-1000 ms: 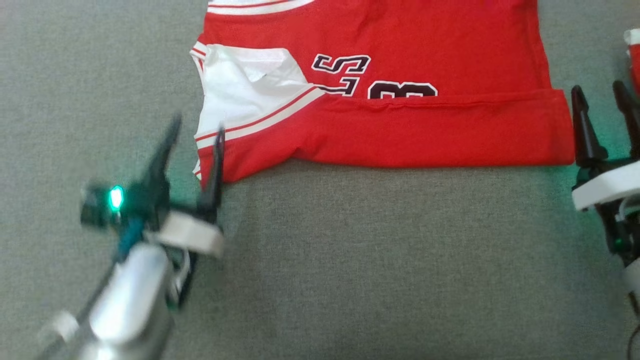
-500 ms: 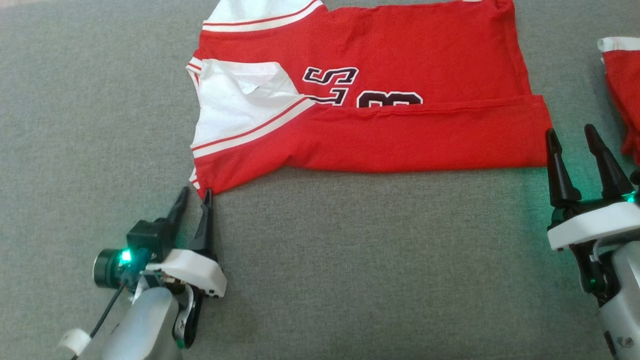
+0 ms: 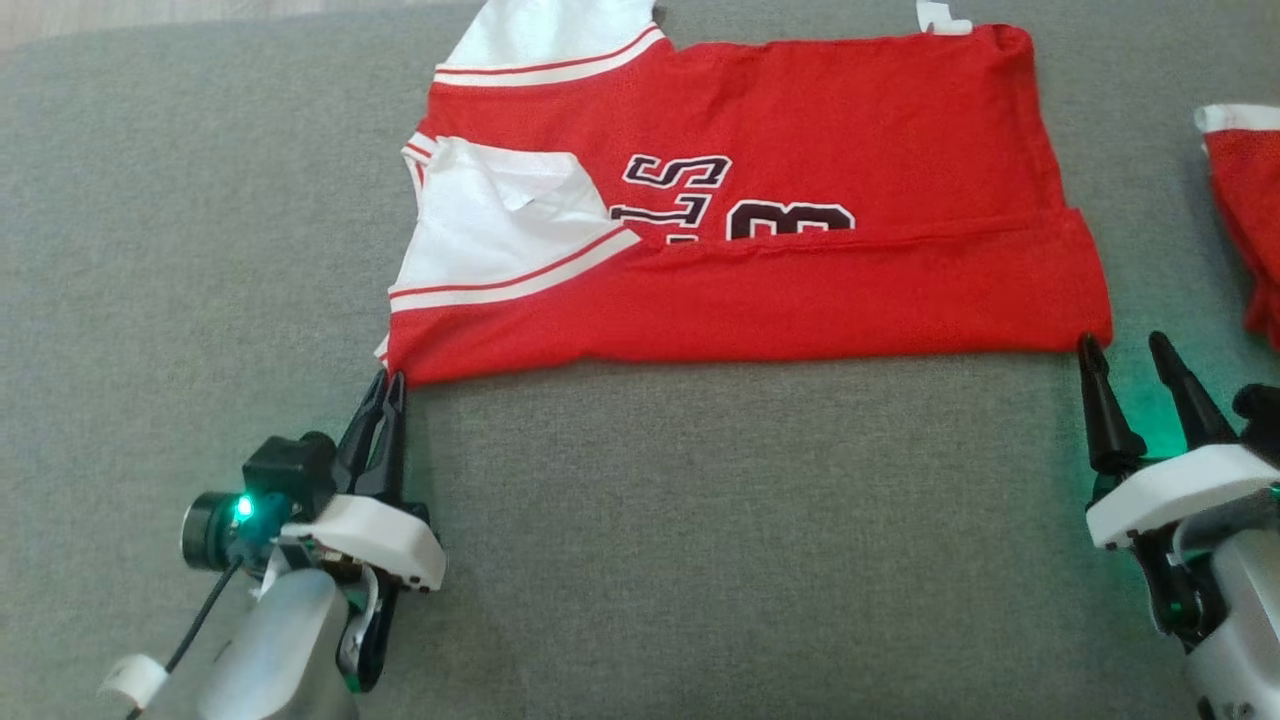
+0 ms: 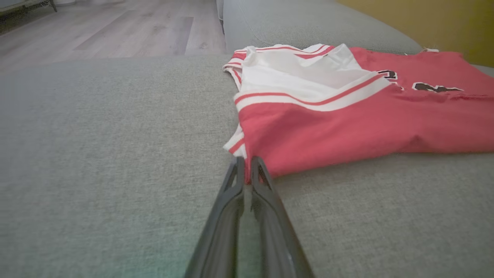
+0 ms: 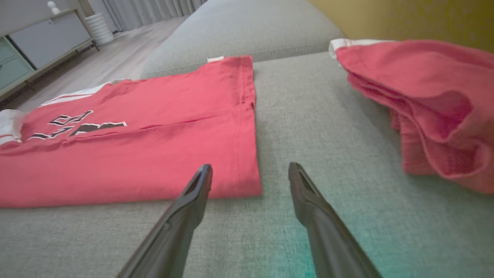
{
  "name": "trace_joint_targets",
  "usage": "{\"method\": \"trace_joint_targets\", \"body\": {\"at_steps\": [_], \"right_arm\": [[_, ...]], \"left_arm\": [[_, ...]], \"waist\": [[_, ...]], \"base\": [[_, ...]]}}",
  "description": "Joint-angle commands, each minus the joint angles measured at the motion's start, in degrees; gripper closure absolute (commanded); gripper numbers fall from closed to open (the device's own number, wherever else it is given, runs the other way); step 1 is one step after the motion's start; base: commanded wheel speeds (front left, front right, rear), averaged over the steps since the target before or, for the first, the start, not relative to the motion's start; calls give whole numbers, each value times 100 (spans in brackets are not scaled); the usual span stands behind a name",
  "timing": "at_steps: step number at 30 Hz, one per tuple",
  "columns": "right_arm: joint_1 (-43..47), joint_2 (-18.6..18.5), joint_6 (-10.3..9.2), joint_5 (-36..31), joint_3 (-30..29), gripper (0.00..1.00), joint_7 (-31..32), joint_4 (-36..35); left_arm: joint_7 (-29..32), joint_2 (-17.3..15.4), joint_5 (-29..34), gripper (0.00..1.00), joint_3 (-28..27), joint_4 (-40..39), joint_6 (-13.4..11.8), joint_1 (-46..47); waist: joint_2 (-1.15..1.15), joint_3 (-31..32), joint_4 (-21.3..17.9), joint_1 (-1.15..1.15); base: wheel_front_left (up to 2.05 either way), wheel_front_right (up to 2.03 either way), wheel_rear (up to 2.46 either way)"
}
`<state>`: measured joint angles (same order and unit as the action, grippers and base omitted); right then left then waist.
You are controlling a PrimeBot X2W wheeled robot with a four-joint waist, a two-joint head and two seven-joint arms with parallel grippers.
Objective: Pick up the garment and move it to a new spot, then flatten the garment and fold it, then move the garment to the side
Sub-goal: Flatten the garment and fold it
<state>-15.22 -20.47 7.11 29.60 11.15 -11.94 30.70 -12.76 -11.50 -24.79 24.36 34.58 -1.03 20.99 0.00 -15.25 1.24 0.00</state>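
Note:
The garment (image 3: 780, 300) is a red jersey with white sleeve panels and dark lettering. It lies flat on the grey cushion, its near edge folded over. My left gripper (image 3: 390, 380) is shut on its near left corner; in the left wrist view a sliver of the garment (image 4: 347, 123) sits pinched between the tips of that gripper (image 4: 247, 160). My right gripper (image 3: 1123, 342) stands open at the near right corner. In the right wrist view my right gripper (image 5: 249, 166) straddles the corner of the garment (image 5: 135, 154), one fingertip over the cloth.
A second crumpled red cloth (image 3: 1245, 220) lies to the right, close beside my right gripper, and appears as a heap (image 5: 424, 104) in the right wrist view. Bare grey cushion (image 3: 700, 560) spreads in front. Wooden floor (image 4: 115, 27) lies beyond the cushion's far left edge.
My left gripper has drawn back from the sleeve to the near left corner and closed from wide open to shut. The head camera has shifted. The right gripper stays open.

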Motion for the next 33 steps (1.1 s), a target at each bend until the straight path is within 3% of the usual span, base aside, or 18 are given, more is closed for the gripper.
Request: {"method": "trace_joint_targets", "body": {"at_steps": [1,8,9,10,12,20,26,33], "right_arm": [[-97,-60,37,41,49,0,53,-36],[-348,33,37,136,83,2,262,247],[-374,45,37,177,109,15,303,278],[-395,45,37,217,152,40,347,302],[-416,20,37,297,235,100,420,345],[-142,-225,37,620,302,100,454,330],[444,-617,37,789,371,100,460,-11],[1365,-1000,37,869,197,100,586,-534]], "left_arm": [[-88,-208,2,100,-218,-177,-42,94],[-111,-258,8,100,-203,-274,-55,137],[-114,-257,10,100,-193,-283,-52,139],[-118,-254,12,100,-184,-290,-51,143],[-125,-245,11,100,-166,-296,-44,142],[-158,-227,-25,100,-113,-486,-57,-140],[-67,-315,11,100,152,-849,-6,-893],[175,-486,96,100,444,-1556,-131,-1799]], "waist": [[0,-1,41,0],[0,-89,164,0],[0,-93,178,0],[0,-96,195,0],[0,-88,223,0],[0,166,298,0],[0,518,285,0],[0,738,311,0]], "base": [[0,0,0],[0,0,0],[0,0,0],[0,0,0],[0,0,0],[0,0,0],[0,0,0],[0,0,0]]}}
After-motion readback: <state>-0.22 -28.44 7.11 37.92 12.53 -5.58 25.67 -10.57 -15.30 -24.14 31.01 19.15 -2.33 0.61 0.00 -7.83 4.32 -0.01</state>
